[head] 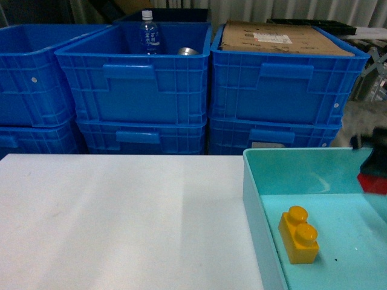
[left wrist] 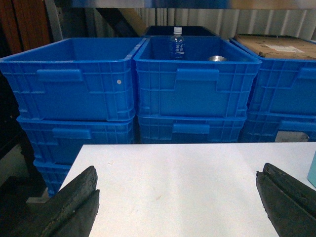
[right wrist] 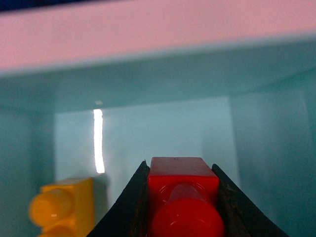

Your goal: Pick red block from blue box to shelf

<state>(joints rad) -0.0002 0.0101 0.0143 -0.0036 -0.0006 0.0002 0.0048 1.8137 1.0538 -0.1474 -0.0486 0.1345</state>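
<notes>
The red block (right wrist: 182, 192) sits clamped between the two dark fingers of my right gripper (right wrist: 180, 170), its stud facing the camera. In the head view the red block (head: 372, 181) shows at the right edge under the blurred right gripper (head: 375, 145), over the blue box (head: 254, 199). The blue box's pale turquoise walls (right wrist: 163, 133) fill the right wrist view. My left gripper (left wrist: 177, 170) hangs open over the white table (left wrist: 173, 197), nothing between its fingers. The shelf is out of view.
A yellow-orange two-stud brick (head: 299, 234) lies on the box floor, left of the red block (right wrist: 61, 207). Stacked bright blue crates (head: 139, 90) stand behind the table (head: 121, 217), one holding a bottle (head: 149, 31), another a cardboard sheet (head: 278, 39).
</notes>
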